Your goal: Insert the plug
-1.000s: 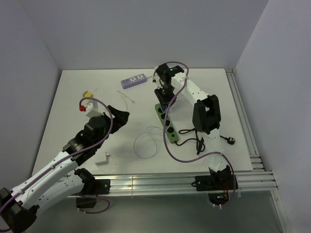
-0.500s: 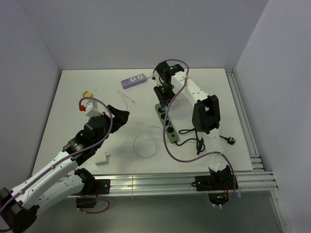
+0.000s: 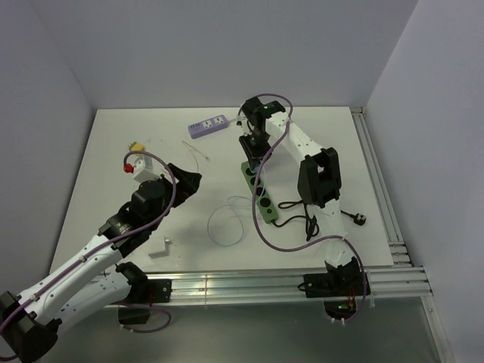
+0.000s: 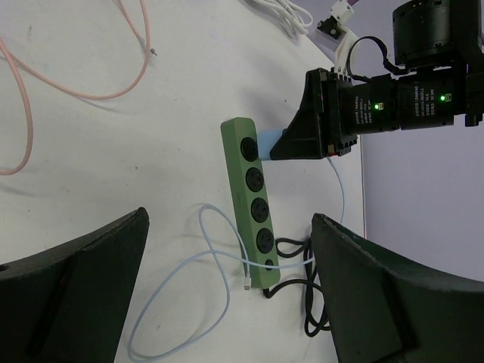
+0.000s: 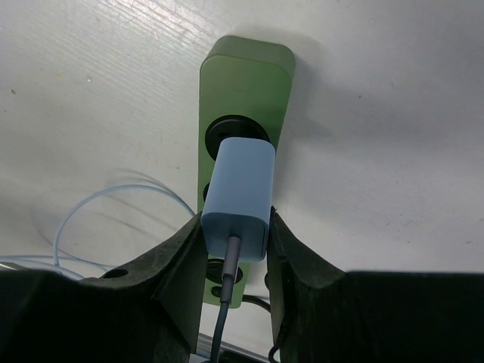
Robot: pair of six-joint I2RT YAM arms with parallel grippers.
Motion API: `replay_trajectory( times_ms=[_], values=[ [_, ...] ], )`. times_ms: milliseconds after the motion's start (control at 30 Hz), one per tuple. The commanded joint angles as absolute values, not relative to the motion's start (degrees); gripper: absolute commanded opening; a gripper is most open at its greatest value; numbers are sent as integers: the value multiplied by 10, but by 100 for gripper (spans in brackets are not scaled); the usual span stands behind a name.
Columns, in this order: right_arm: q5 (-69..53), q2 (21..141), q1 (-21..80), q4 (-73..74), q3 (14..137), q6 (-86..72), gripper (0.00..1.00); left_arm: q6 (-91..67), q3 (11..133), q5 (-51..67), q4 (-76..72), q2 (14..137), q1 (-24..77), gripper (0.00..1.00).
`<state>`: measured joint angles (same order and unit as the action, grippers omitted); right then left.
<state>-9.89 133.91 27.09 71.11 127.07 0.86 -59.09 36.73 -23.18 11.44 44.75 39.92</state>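
Observation:
A light blue plug (image 5: 240, 193) with a grey cable at its back is clamped between the two dark fingers of my right gripper (image 5: 236, 227). Its front end sits over the end socket of the green power strip (image 5: 246, 83); the prongs are hidden. In the top view the right gripper (image 3: 253, 151) hangs over the far end of the green power strip (image 3: 261, 198). The left wrist view shows the plug (image 4: 270, 144) beside the green power strip (image 4: 253, 204). My left gripper (image 4: 227, 287) is open and holds nothing, left of the strip (image 3: 185, 181).
A purple power strip (image 3: 209, 125) lies at the back. A thin white cable (image 3: 227, 223) loops by the green strip's near end, with a black cord (image 3: 302, 219) and black plug (image 3: 358, 219) to its right. A small white block (image 3: 159, 246) lies near the rails (image 3: 265, 283).
The right wrist with the plug has edged slightly toward the far side over the strip's end. The left arm has not moved.

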Motion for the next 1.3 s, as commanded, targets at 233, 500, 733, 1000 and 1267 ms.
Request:
replay_trajectory(
  times_ms=[233,500,733,1000,1267],
  values=[
    [-105,1312,270,697,1243,-25,0,-582,360,-216,88,445,396,94],
    [-99,1295,270,684,1197,-27,0,-580,363,-225,101,439,395,94],
    [-93,1294,270,684,1196,-29,0,-584,358,-219,98,437,395,94],
    [-45,1371,271,677,1253,-35,0,-581,361,-224,108,433,393,94],
    [-1,1350,293,569,1094,-76,0,-584,351,-222,105,429,391,94]
  ],
)
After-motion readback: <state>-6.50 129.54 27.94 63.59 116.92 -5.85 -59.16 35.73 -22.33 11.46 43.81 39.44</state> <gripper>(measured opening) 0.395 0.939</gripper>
